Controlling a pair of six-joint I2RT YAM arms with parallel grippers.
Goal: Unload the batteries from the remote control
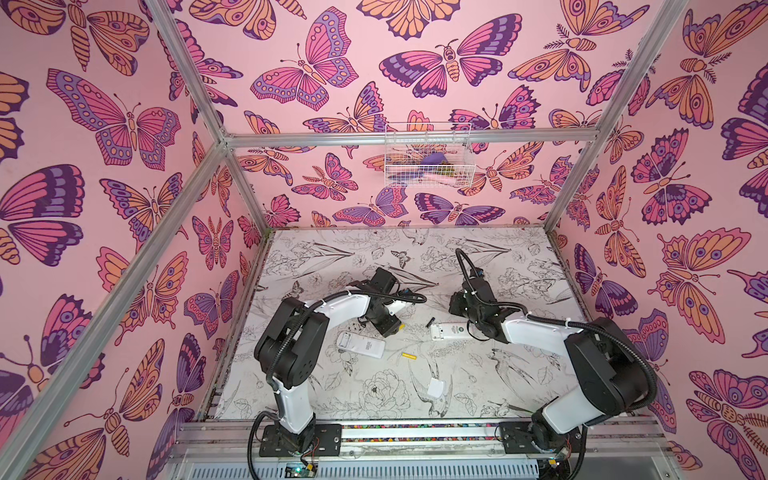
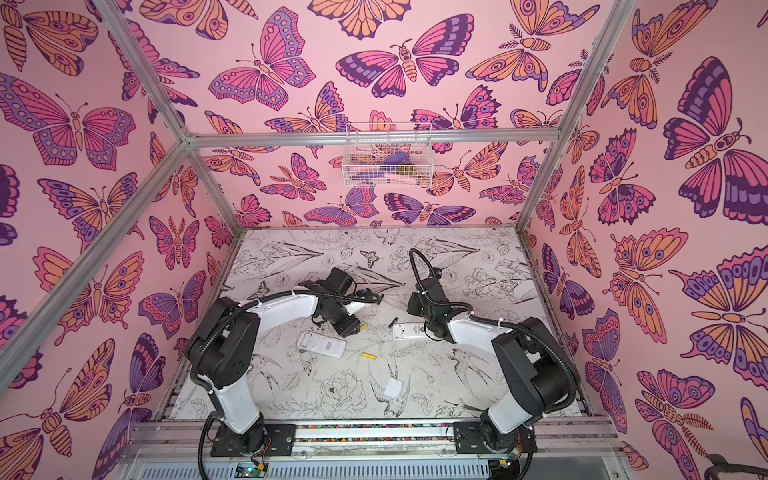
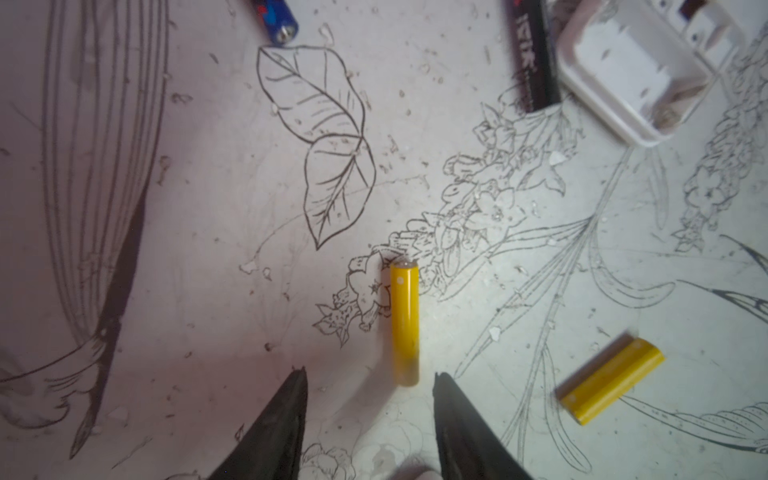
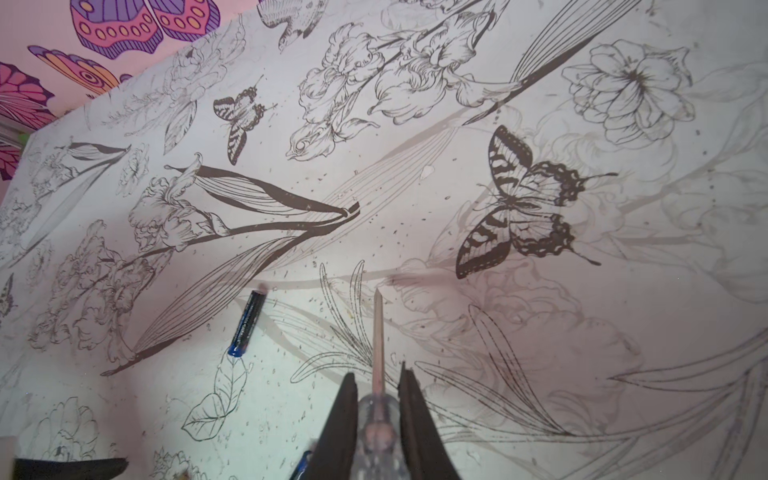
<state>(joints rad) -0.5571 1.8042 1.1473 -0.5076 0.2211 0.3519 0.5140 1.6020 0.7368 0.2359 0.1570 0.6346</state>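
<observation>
Checking progress: looks close to finished. Nearest the surface's (image 1: pixel 519 374) near edge, about midway along it, a white cover plate (image 1: pixel 436 387) lies alone. Further in, about mid-surface, one yellow battery (image 1: pixel 408 356) lies flat and free, well apart from both arms. Toward the left edge from it sits the remote by the left arm (image 1: pixel 360 345), back up, cover off, bay looking empty in both top views. A touch farther, just right of centre, the remote by the right arm (image 1: pixel 451 331), also back up; its open bay (image 3: pixel 636 70) shows no cell in the left wrist view. Between the remotes the left gripper (image 3: pixel 369 374) hangs low, jaws about half apart, nothing between them; the second yellow battery (image 3: pixel 405 324) lies on the surface just ahead of the tips, untouched. A black battery (image 1: pixel 430 322) lies just beside the bay end of the remote by the right arm. The right gripper (image 4: pixel 378 370) is clamped on the clear handle of a thin pointed tool (image 4: pixel 377 328), tip aimed at the far edge, around its middle; touching the surface or not, can't tell. Farther toward the far edge a blue-ended battery (image 4: pixel 247 324) lies loose; can't pick it out in the top views. So four cells out, both bays apparently bare: unloading seems done. Left, at most: parking the tool, maybe refitting covers.
</observation>
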